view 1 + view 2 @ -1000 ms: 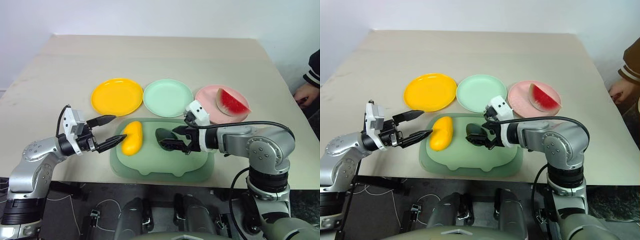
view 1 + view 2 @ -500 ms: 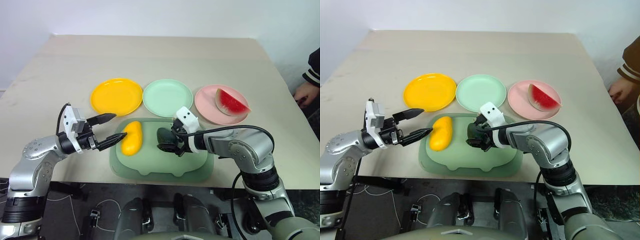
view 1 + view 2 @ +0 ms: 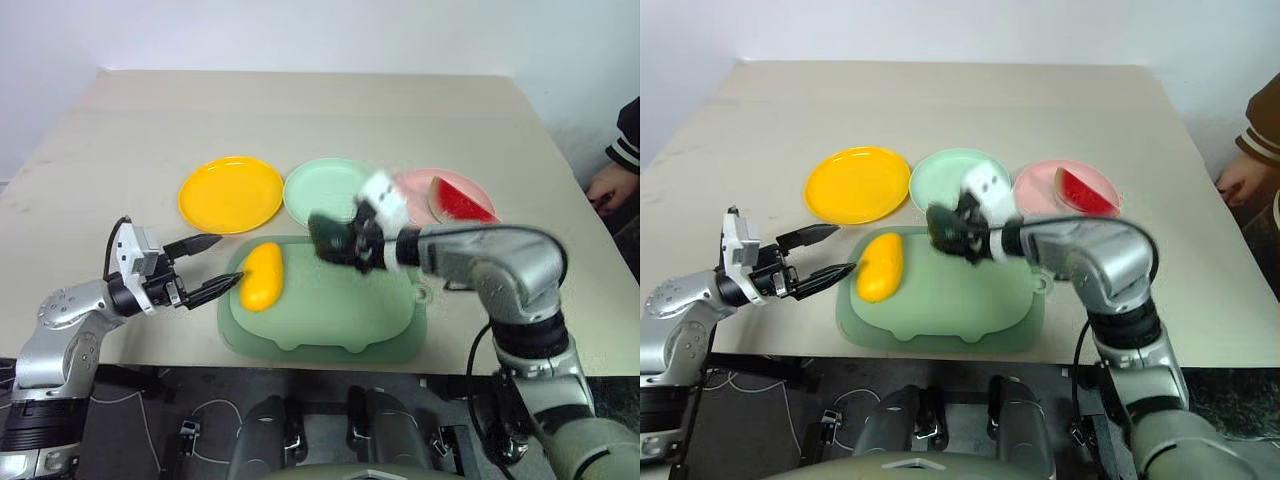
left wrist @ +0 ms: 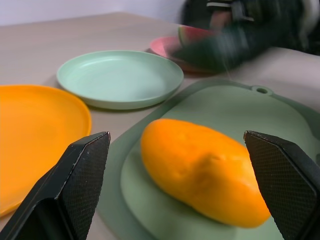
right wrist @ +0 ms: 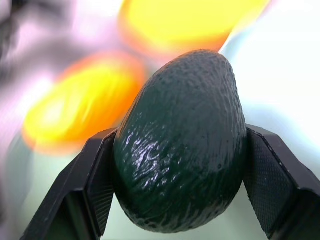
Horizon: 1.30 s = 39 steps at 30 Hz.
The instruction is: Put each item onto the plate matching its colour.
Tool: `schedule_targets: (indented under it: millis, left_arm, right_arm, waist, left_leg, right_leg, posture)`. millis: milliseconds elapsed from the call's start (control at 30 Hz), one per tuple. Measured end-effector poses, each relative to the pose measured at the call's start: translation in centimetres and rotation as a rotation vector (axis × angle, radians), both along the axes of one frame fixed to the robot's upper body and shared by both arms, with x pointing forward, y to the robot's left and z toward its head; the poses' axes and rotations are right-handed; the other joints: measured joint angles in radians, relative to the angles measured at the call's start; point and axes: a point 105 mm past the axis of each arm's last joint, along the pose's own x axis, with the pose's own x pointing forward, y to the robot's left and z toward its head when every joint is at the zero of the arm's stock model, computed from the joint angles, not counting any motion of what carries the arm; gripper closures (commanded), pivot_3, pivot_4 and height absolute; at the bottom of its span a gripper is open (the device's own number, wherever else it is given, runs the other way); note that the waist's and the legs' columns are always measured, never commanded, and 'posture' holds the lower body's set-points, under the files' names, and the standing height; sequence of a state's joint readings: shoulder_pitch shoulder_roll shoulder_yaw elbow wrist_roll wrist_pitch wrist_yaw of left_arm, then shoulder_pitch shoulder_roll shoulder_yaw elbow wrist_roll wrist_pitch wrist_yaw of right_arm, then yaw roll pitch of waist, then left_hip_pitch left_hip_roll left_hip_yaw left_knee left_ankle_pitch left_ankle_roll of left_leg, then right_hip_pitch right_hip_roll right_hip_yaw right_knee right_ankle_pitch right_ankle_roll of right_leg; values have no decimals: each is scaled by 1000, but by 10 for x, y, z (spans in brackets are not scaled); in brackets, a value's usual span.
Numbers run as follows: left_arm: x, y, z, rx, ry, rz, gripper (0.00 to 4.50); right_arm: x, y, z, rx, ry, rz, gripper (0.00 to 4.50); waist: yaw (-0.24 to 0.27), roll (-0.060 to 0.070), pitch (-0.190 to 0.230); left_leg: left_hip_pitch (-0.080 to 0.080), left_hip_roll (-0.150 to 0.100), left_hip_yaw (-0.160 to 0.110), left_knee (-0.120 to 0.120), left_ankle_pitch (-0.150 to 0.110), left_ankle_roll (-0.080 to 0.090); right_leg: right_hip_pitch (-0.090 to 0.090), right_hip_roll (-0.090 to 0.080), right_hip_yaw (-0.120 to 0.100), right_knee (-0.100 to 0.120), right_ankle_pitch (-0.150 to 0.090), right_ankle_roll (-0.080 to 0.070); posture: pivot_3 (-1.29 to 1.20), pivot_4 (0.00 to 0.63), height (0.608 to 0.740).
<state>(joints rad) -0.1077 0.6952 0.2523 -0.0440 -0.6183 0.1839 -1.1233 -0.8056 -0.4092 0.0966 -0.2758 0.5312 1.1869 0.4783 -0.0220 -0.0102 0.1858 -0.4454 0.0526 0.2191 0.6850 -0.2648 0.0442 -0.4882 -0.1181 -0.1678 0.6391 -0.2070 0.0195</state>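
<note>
I am gripping the dark green avocado [image 5: 181, 142] in my right gripper [image 3: 335, 240], both black fingers pressing against its sides, and I am holding it in the air above the far edge of the dull-green tray [image 3: 330, 320], just on the near side of the mint green plate [image 3: 325, 190]. My left gripper [image 3: 205, 268] is hanging just beside the tray's left edge with its fingers spread wide and nothing between them, pointing at the yellow mango [image 3: 262, 276]. The mango is lying on the left part of the tray, close to my left fingertips but not touching them. Beyond the tray, three plates are sitting in a row on the table [image 3: 300, 110]: the yellow plate [image 3: 232, 194] past the tray's left corner, the mint green plate past its middle, and the pink plate [image 3: 425, 190] past its right corner. The red watermelon wedge [image 3: 460, 200] is resting on the pink plate. A person's hand [image 3: 607, 186] is resting at the table's edge, well to the right of the tray.
</note>
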Motion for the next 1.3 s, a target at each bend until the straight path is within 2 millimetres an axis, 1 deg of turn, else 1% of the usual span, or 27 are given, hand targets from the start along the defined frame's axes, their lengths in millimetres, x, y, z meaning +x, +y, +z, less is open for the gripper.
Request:
schedule_targets:
  millis: [33,67,200,233,367,500,567,600,633,833,933,967,1033,1067,1133,1300]
  left_arm:
    - [0,1,0,-1,0,2,0]
    - [-1,2,-1,0,0,2,0]
    - [-2,4,-3,2,0,10,0]
    - [-2,4,-4,3,0,11,0]
    - [-3,4,-5,8,2,17,0]
    - [-6,1,-3,12,-6,18,0]
    - [-8,0,-4,15,-4,20,0]
    - [-8,0,-4,15,-5,23,0]
    - [-8,-1,-3,16,-8,26,0]
    - [-7,-3,-1,15,-6,31,0]
    - [-7,-3,-1,13,-7,33,0]
    - [-7,-3,0,12,-8,33,0]
    - [-7,-3,0,11,-8,33,0]
    - [-7,-3,0,8,-9,32,0]
    - [-6,-3,1,7,-6,34,0]
    - [-8,-8,3,8,-3,34,0]
  right_arm:
    - [8,-2,3,4,-17,-22,1282]
    - [15,-4,2,5,-19,-41,1282]
    - [55,-3,-22,-28,40,-129,1282]
    - [62,-2,-27,-37,47,-142,1282]
    - [80,5,-38,-47,55,-157,1282]
    - [94,7,-51,-81,60,-190,1282]
    - [96,7,-59,-94,71,-194,540]
    - [96,8,-62,-97,72,-191,237]
    - [97,8,-63,-101,71,-187,45]
    - [96,14,-55,-76,34,-151,45]
    - [90,17,-32,-53,-50,-98,45]
    - [85,16,-22,-37,-82,-81,45]
    - [78,13,-9,-13,-119,-62,45]
    - [71,10,-3,8,-138,-48,45]
    - [58,3,0,34,-147,-27,45]
    - [18,-16,2,117,-167,30,45]
  waist:
    - [0,0,0]
    - [1,0,0]
    - [-7,0,0]
    - [-8,0,0]
    - [-24,0,0]
    - [-32,0,0]
    - [-36,0,0]
    - [-37,0,0]
    - [-38,0,0]
    - [-47,0,0]
    - [-47,0,0]
    - [-46,0,0]
    - [-45,0,0]
    - [-43,0,0]
    - [-41,0,0]
    - [-36,0,0]
  left_leg:
    - [0,0,0,0,0,0]
    - [0,0,0,0,0,0]
    - [-1,0,3,0,0,0]
    - [-1,0,4,0,0,0]
    - [0,-1,4,0,1,0]
    - [0,0,4,0,1,0]
    - [0,0,4,0,1,0]
    - [0,0,4,0,1,0]
    - [0,0,4,0,1,0]
    - [0,0,4,0,1,-1]
    - [0,0,4,0,1,-1]
    - [0,0,3,0,1,-1]
    - [0,0,3,0,1,-1]
    - [0,0,3,0,1,-1]
    - [0,0,3,0,1,-1]
    - [0,0,3,0,1,-1]
  right_leg:
    - [0,0,0,0,0,0]
    - [0,0,0,0,0,0]
    - [-2,0,1,4,0,0]
    - [-3,-1,1,5,0,0]
    - [-4,-1,1,9,0,1]
    - [-4,0,1,10,0,1]
    - [-4,0,1,10,0,1]
    - [-4,0,1,10,0,1]
    - [-4,0,2,10,0,1]
    - [-5,0,2,10,0,1]
    - [-5,-1,3,10,0,1]
    - [-5,-1,3,10,0,1]
    - [-5,-1,3,10,0,1]
    - [-4,-1,3,10,0,1]
    - [-4,-1,3,10,0,1]
    - [-4,-2,3,10,0,1]
  posture:
    - [0,150,696]
    - [0,150,696]
    - [0,150,696]
    - [0,150,696]
    - [0,150,696]
    - [0,150,696]
    - [0,150,696]
    - [0,150,696]
    - [0,150,696]
    - [0,150,696]
    - [0,150,696]
    - [0,150,696]
    - [0,150,696]
    - [0,150,696]
    - [0,150,696]
    - [0,150,696]
